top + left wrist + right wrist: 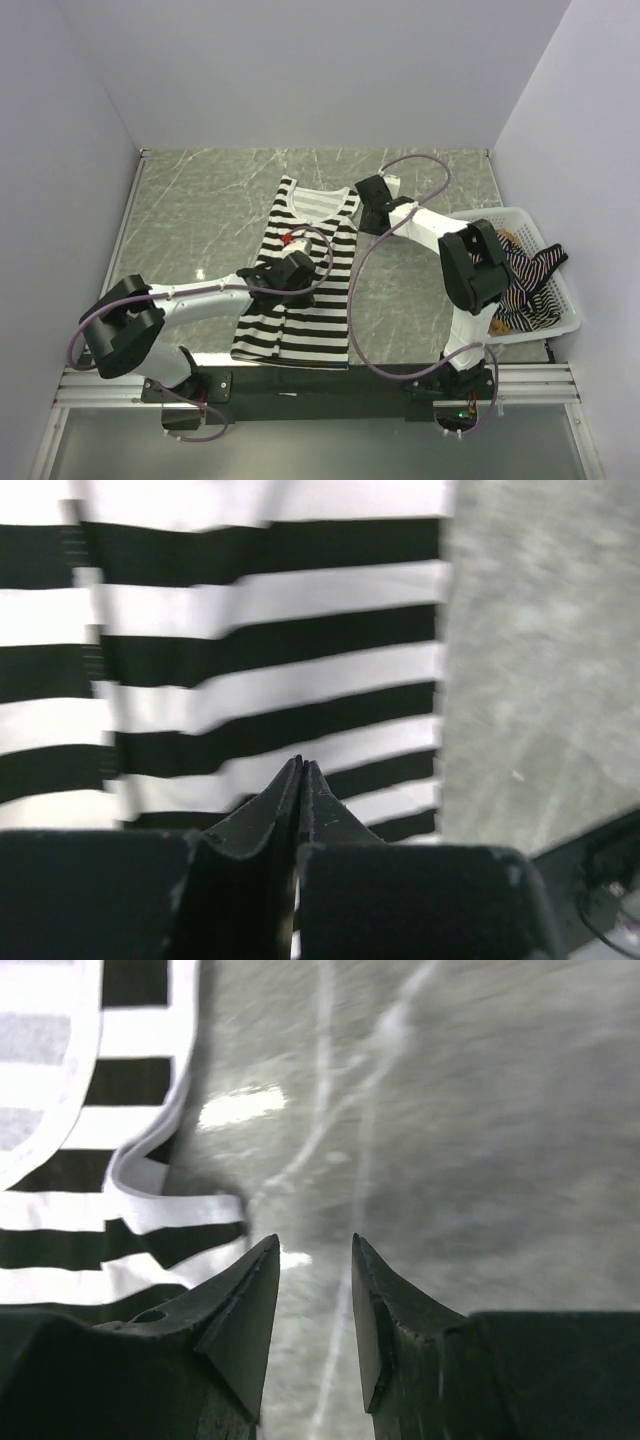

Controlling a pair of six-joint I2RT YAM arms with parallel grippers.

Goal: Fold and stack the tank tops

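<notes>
The striped tank top (300, 335) is spread flat for folding at the tabletop's near edge; left gripper (300, 772) is closed empty, right gripper (312, 1245) parted beside it.

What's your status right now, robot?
Left fingers shut over striped tank top, flat on table. Right fingers open beside it. Other tops in basket; nothing blocking.
</notes>
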